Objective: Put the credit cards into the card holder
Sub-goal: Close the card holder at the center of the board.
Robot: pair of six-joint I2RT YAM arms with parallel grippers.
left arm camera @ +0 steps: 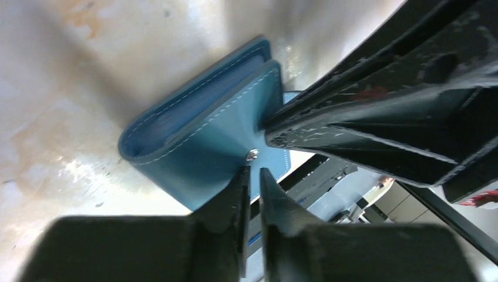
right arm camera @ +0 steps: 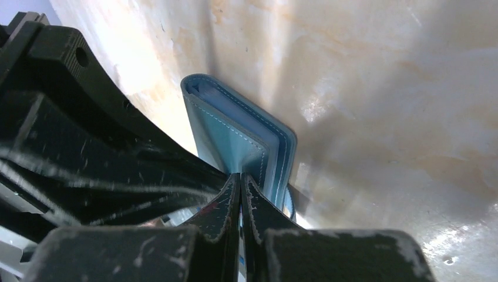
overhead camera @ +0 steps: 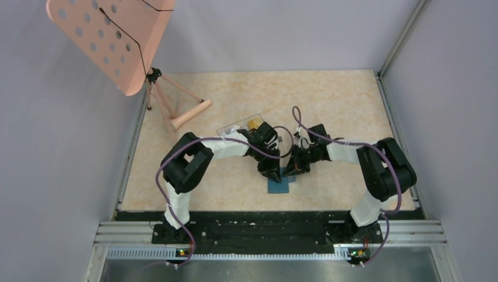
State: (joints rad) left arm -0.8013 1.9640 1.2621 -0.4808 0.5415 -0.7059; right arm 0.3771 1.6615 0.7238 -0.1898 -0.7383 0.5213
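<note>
The teal-blue card holder (overhead camera: 280, 186) lies near the table's front middle, and both grippers meet over it. In the left wrist view the card holder (left arm camera: 199, 141) is folded, its fold to the left and a silver snap (left arm camera: 252, 154) on its raised flap. My left gripper (left arm camera: 253, 171) is nearly shut, its fingers slightly apart at that flap's edge just below the snap. The right gripper's fingers (left arm camera: 352, 117) touch the same flap from the right. In the right wrist view my right gripper (right arm camera: 241, 175) is shut on the flap of the card holder (right arm camera: 235, 135). No credit card shows clearly.
A clear plastic box (overhead camera: 235, 126) with a yellow thing (overhead camera: 253, 124) in it lies behind the left gripper. A pink perforated stand (overhead camera: 111, 41) on a tripod (overhead camera: 176, 108) stands at the back left. A black rail (overhead camera: 270, 232) runs along the near edge. Walls enclose the table.
</note>
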